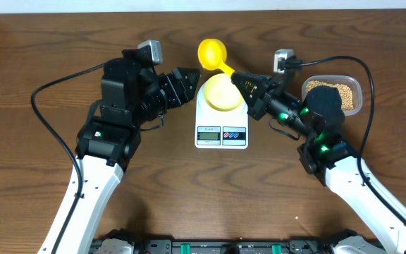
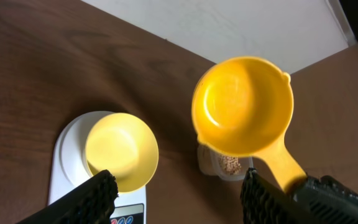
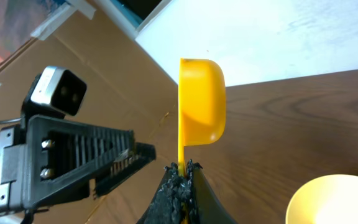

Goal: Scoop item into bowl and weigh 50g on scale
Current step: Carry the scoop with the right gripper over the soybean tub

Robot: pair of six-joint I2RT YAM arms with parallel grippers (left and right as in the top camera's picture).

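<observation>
The pale yellow-green bowl (image 1: 222,92) stands on the white scale (image 1: 220,132) at the table's middle, and it looks empty in the left wrist view (image 2: 122,151). My right gripper (image 1: 244,77) is shut on the handle of a bright yellow scoop (image 1: 211,54), holding it above the table behind the scale. The scoop is empty (image 2: 242,106) and tipped on its side in the right wrist view (image 3: 201,102). The tan beans (image 1: 337,96) lie in a clear container at the right. My left gripper (image 1: 187,85) is open and empty, just left of the bowl.
The clear plastic container (image 1: 356,88) stands at the right behind my right arm; it also shows in the left wrist view (image 2: 205,163) behind the scoop. The scale's display and buttons (image 1: 221,133) face the front edge. The wooden table (image 1: 34,63) meets a white wall at the back.
</observation>
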